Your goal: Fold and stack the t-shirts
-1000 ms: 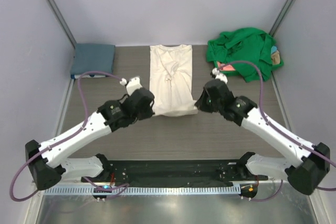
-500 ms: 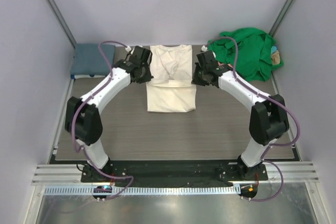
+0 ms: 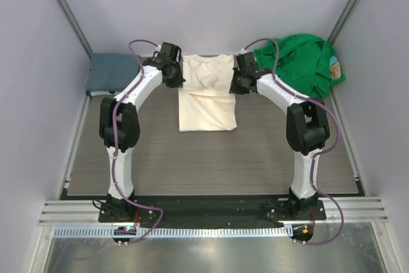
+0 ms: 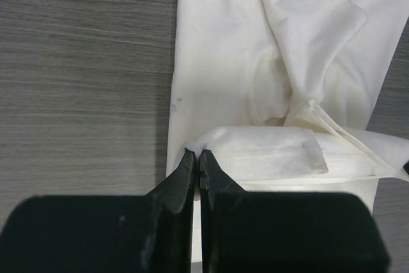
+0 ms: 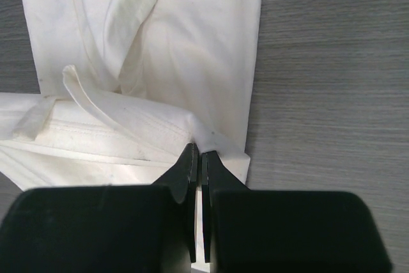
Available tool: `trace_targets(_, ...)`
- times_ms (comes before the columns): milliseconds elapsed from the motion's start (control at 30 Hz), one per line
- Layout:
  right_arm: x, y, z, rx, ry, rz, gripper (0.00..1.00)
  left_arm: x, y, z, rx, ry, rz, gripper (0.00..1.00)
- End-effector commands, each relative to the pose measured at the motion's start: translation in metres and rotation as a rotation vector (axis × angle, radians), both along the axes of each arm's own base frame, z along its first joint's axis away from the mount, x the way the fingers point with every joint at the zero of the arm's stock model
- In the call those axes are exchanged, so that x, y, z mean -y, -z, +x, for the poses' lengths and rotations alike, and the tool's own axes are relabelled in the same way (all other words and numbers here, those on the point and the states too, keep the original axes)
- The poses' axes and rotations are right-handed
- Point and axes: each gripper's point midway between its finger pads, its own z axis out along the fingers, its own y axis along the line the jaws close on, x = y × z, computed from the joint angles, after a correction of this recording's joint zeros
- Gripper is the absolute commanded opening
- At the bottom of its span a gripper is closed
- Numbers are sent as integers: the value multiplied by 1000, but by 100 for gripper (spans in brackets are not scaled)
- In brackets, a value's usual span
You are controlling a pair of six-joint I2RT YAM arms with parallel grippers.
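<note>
A cream-white t-shirt (image 3: 206, 94) lies lengthwise at the middle back of the table, its near hem folded up over its body. My left gripper (image 3: 178, 82) is shut on the left corner of that hem (image 4: 192, 148). My right gripper (image 3: 235, 85) is shut on the right corner of the hem (image 5: 199, 145). Both hold the hem low over the shirt's upper half, about midway between the collar and the near fold. A bright green t-shirt (image 3: 297, 63) lies crumpled at the back right with a bit of pink and turquoise cloth under it. A folded slate-blue t-shirt (image 3: 110, 71) lies at the back left.
Grey walls close the table in at the left, back and right. A black rail with the arm bases (image 3: 211, 209) runs along the near edge. Bare wood-grain table (image 3: 211, 158) lies between the cream shirt and the bases.
Both grippers have carried the cream shirt's near hem away from the bases towards the collar, folding the shirt to about two thirds of its length. Both arms are now stretched far back.
</note>
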Motion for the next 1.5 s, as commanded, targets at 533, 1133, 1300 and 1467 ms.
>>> trace_targets(533,12,-62,117,162,7,128,72,0,-20,80,-3,26,-199,62)
trace_targets(1133,5,28,-118,-152,-116,392,69,-23,15,-117,-89,-42,-295,75)
trace_targets(1300,7,46,-122,-166,-118,384,65,-11,50,-141,-118,-55,-351,72)
trace_targets(1467,7,63,-120,-181,-112,373,61,1,78,-156,-164,-54,-351,71)
